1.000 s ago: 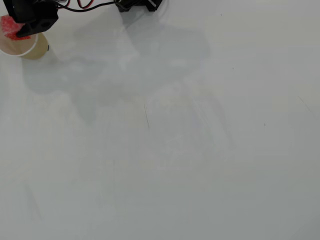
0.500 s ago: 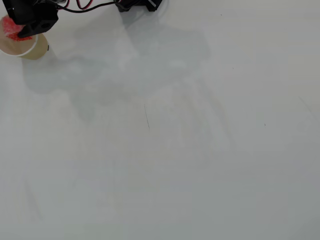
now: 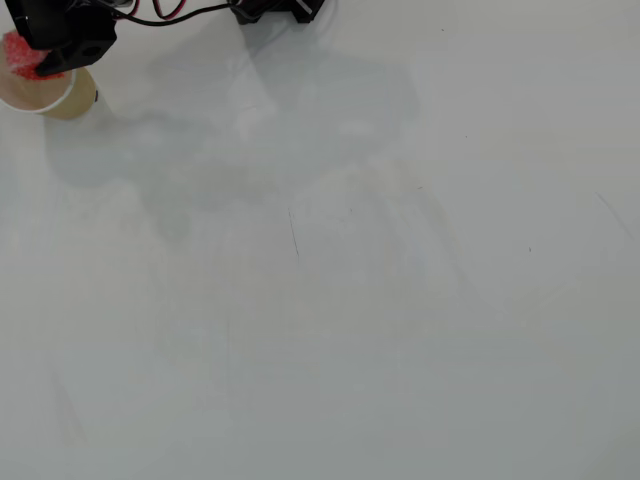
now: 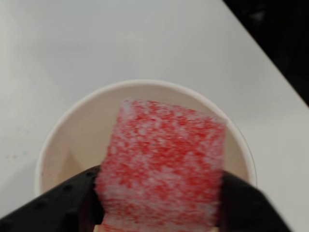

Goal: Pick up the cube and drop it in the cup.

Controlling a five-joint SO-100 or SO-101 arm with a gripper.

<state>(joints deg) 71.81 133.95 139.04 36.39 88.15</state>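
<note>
The tan cup (image 3: 50,97) stands at the far top-left of the overhead view, partly covered by the black arm. My gripper (image 3: 35,58) hangs over its mouth, shut on the red speckled cube (image 3: 16,50). In the wrist view the cube (image 4: 164,164) fills the centre. It is clamped between the black fingers (image 4: 67,203) at its left and right sides, directly above the white inside of the cup (image 4: 77,140). The cup's bottom is hidden behind the cube.
The arm's black base and red and black cables (image 3: 270,10) lie along the top edge of the overhead view. In the wrist view the white table's edge (image 4: 263,55) runs diagonally just right of the cup, with dark space beyond.
The gripper with the cube has stayed in place in the overhead view. The cube stays clamped over the cup.
</note>
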